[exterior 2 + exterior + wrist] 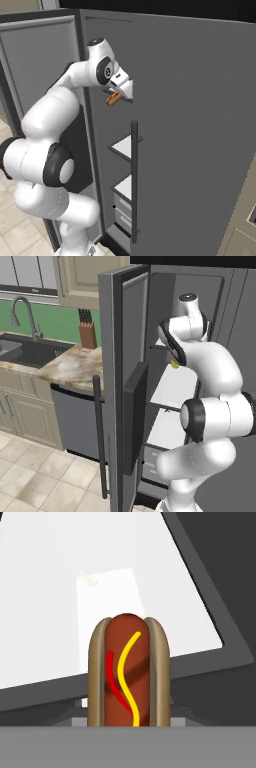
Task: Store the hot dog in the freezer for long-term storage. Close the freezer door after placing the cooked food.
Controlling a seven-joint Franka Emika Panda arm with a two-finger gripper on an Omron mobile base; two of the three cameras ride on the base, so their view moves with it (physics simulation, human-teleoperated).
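My gripper (pixel 120 94) is shut on the hot dog (pixel 114 98), a red-orange sausage in a tan bun, and holds it up inside the top of the freezer (pixel 177 383). In the hand view the hot dog (pixel 128 672) stands upright with red and yellow sauce lines, above a white shelf (pixel 60 612) with a dark front rim. It hides my fingertips there. The freezer door (pixel 117 356) stands wide open to the left, with a black box on its inner face and its long bar handle (pixel 99 436) facing outward. My arm reaches past the door's edge into the compartment.
A small yellow food item (pixel 174 363) lies on a freezer shelf beside my arm. Lower shelves (pixel 125 146) and grey drawers (pixel 121 214) sit below. The plain fridge door (pixel 190 125) is shut on the right. Left of the open door are the dishwasher (pixel 75 421), marble counter (pixel 75 363), knife block (pixel 87 332) and sink (pixel 25 351).
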